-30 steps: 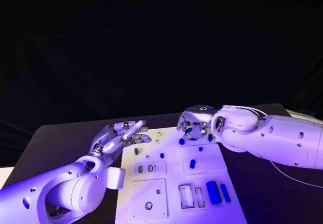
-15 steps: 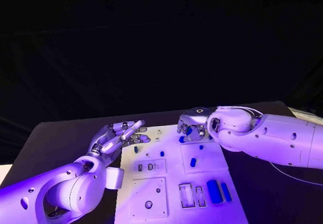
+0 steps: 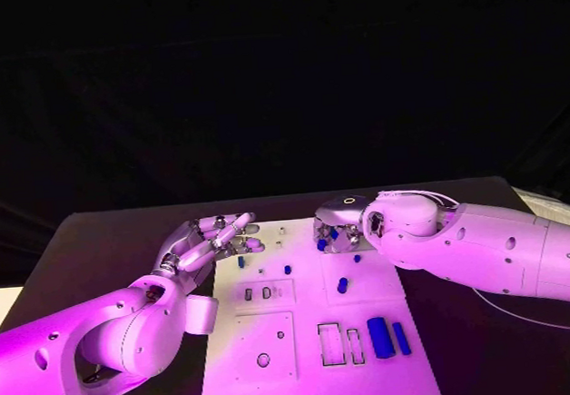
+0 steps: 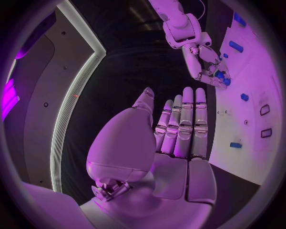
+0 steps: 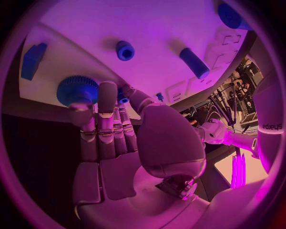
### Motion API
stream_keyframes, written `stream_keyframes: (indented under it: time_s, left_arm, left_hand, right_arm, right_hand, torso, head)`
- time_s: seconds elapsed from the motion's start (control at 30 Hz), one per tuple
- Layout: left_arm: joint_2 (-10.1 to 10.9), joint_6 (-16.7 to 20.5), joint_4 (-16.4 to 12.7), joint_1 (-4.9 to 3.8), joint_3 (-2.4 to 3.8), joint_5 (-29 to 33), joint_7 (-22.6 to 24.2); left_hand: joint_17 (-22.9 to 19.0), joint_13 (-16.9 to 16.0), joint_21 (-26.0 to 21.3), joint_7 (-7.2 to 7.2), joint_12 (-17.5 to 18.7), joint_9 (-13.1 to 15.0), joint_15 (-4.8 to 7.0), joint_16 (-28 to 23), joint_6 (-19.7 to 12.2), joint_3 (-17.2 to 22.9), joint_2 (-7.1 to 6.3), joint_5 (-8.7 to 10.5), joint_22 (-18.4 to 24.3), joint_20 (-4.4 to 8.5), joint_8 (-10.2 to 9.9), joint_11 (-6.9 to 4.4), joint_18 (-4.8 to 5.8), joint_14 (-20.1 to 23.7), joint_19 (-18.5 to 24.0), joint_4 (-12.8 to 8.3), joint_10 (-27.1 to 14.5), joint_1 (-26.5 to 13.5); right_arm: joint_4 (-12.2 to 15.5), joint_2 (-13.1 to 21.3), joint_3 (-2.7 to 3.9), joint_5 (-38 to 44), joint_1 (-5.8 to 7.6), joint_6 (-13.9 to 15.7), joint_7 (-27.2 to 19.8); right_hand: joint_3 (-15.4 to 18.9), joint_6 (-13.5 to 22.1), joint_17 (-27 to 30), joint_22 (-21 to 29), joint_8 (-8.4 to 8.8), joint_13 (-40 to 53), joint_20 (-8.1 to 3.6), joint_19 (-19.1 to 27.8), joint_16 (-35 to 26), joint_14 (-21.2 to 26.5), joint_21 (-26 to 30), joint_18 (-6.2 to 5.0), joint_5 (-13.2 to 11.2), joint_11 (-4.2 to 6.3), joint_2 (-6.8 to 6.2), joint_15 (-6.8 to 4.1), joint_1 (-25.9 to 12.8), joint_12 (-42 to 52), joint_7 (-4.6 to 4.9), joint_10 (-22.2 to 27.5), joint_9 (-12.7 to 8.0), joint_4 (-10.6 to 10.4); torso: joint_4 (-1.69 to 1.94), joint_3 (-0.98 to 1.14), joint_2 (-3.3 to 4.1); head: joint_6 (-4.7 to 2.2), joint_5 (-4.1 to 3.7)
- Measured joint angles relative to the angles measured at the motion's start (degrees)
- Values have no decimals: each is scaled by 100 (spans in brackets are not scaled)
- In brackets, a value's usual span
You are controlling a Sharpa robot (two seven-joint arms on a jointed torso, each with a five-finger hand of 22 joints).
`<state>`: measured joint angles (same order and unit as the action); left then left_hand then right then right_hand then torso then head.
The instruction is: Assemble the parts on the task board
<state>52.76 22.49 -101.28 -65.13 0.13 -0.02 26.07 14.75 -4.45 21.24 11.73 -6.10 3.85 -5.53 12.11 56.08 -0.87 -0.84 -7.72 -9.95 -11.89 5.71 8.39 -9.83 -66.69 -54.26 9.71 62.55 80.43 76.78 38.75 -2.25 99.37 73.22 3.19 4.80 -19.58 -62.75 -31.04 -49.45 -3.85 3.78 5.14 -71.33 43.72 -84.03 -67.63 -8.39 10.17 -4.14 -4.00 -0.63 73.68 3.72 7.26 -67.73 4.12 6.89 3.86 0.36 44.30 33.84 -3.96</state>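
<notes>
Board: You see the flat white task board [image 3: 324,340] in the middle of the black table [image 3: 93,256]. Use it as your landmark.
Left hand: Your robot's silver left hand [image 3: 217,240] is at the board's far left corner, over its edge. The fingers are straight and close together, and it holds nothing.
Right hand: The silver right hand [image 3: 338,227] is over the far end of the board, fingers pointing down. They are at a round blue gear with small teeth [image 5: 76,89] and touch it. You cannot tell if they really grip it.
Small parts: A little blue ring [image 5: 125,50] and a short blue peg [image 5: 195,62] lie on the board near the right hand.
Near end: A wide blue bar [image 3: 380,336] and a thin blue bar [image 3: 400,337] lie side by side at the board's near right end.
</notes>
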Motion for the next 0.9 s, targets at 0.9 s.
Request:
stream_keyframes:
  time_s: [0.9]
  left_arm:
    - [54, -19, 21, -1, 1, 1, -102]
  left_hand:
    - [50, 1, 0, 42, 58, -4, 0, -35, -1, -14, 23, 0, -5, -20, -45, 20, 0, 0, -20, -49, -21, 23]
  right_arm:
    - [124, -115, 28, -67, 16, 1116, 160]
  right_hand:
    - [-369, -330, -1372, -1290, -98, 33, -72, -440, 1409, -11, -883, 243, -430, 131, 291, -91, 103, 13, -22, -524, 18, -224]
  torso:
    - [44, -12, 60]
  head:
    - [-69, -5]
